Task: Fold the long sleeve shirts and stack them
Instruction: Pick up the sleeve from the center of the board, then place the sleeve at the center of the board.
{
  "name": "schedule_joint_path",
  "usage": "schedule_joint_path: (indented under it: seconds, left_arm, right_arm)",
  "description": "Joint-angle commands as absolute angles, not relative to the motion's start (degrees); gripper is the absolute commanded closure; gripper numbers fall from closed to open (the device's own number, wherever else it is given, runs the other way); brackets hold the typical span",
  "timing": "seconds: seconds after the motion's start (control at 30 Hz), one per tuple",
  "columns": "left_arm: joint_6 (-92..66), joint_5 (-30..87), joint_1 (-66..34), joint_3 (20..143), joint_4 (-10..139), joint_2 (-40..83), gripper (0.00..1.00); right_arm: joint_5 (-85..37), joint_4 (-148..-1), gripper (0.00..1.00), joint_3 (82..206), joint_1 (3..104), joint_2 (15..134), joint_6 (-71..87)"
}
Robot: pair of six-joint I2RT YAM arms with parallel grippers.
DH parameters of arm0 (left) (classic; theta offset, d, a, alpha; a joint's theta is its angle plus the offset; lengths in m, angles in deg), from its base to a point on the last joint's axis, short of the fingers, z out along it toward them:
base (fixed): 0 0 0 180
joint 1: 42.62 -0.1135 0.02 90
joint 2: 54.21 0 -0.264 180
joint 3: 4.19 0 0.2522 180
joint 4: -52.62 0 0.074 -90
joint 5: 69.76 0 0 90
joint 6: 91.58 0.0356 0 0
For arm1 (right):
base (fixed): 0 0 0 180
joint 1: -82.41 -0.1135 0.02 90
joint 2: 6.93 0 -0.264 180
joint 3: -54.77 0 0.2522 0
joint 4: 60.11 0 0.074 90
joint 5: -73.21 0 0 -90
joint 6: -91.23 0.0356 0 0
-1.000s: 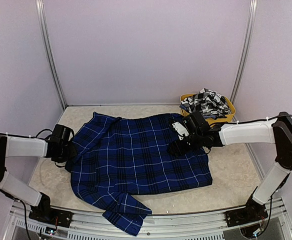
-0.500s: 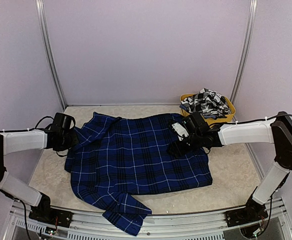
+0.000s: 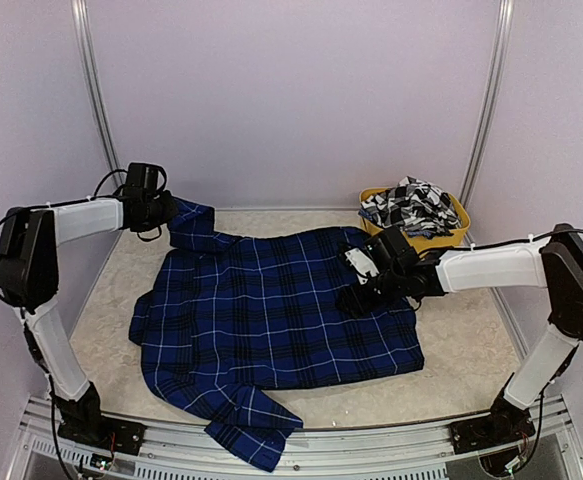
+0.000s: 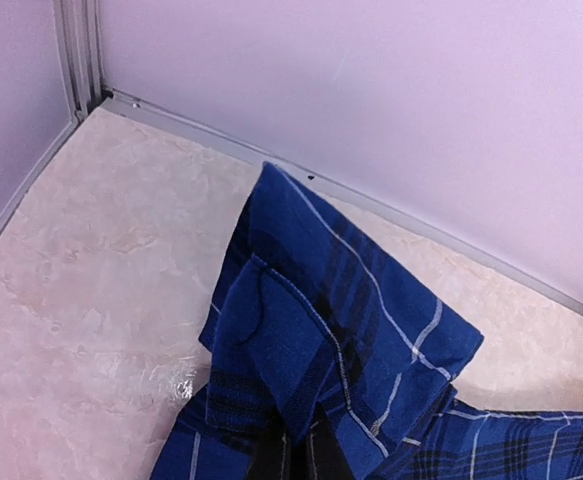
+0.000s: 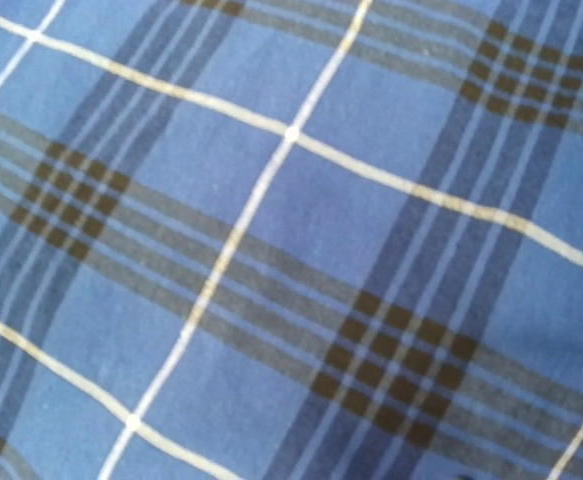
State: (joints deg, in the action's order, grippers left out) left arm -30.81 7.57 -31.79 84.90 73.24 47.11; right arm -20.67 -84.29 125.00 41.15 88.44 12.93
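Left claw [image 3: 168, 212] is closed on a far-left corner of the blue shirt [image 3: 271, 320], holding it up off the worktop [image 3: 96, 340] near the back wall. The rest of that shirt lies spread on the worktop, one end reaching over the near edge. Right claw [image 3: 357, 294] rests on the shirt's right part; whether it is open or closed I cannot tell. Checked shirt [image 3: 411, 203] is heaped in the tub [image 3: 459, 215], far right.
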Motion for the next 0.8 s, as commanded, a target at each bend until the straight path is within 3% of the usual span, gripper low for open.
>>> schedule_joint_path:
  seconds: [0.0,0.07,0.33,0.53,0.77]
  left_arm:
    - [-28.92,11.63,-32.64,90.39,77.57,59.14,0.95]
    - [-29.09,12.43,-32.26,89.39,76.78,61.46,0.92]
    - [-29.59,14.52,-31.94,81.58,73.88,58.09,0.56]
    - [-30.75,16.02,-31.09,70.38,71.68,44.69,0.36]
    - [-32.17,19.85,-23.15,56.24,71.32,24.96,0.21]
  right_arm:
    - [-19.87,-84.93,0.36,124.08,40.55,86.14,13.65]
    - [-19.58,-85.27,0.36,123.83,40.54,85.55,13.75]
    - [-19.31,-86.13,0.36,123.21,40.47,83.87,14.32]
    - [-18.94,-88.23,0.35,121.45,38.78,80.37,15.25]
    - [-26.47,-87.07,0.29,116.48,27.31,73.10,14.72]
